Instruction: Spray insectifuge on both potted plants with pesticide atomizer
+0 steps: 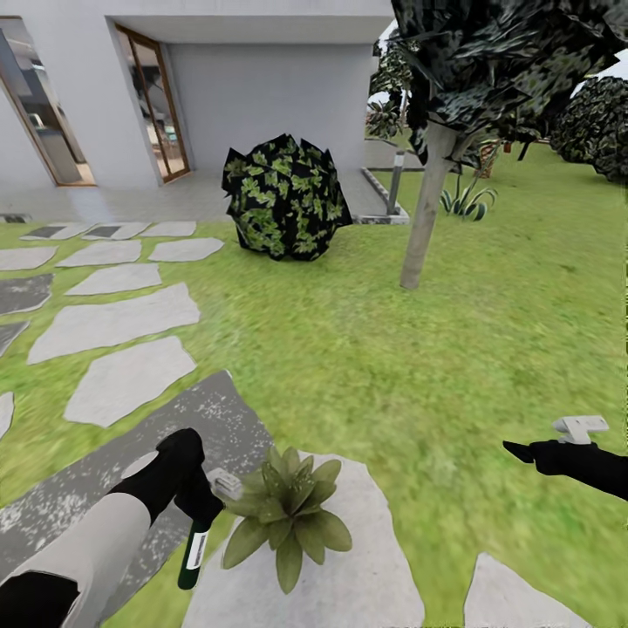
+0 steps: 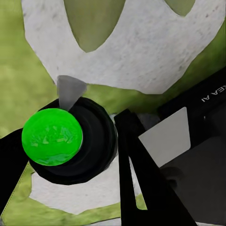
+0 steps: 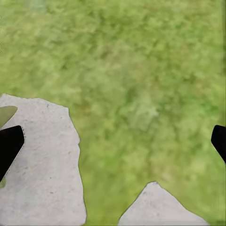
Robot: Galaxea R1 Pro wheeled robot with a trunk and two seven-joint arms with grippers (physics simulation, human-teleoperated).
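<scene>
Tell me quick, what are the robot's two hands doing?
Left gripper: shut on the atomizer.
Right gripper: open, holding nothing.

Illumination is bright, even and diffuse; no directional source is evident. Cast shadows are nearly nonexistent on the lawn [image 1: 488, 331]. Renders appear soft, with smeared grass texture. The tree trunk [image 1: 426, 214] leans from wide-angle distortion. No glare appears.

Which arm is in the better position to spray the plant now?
Left. Its claw holds the pesticide atomizer right beside the potted plant; the right claw is empty, over grass.
</scene>
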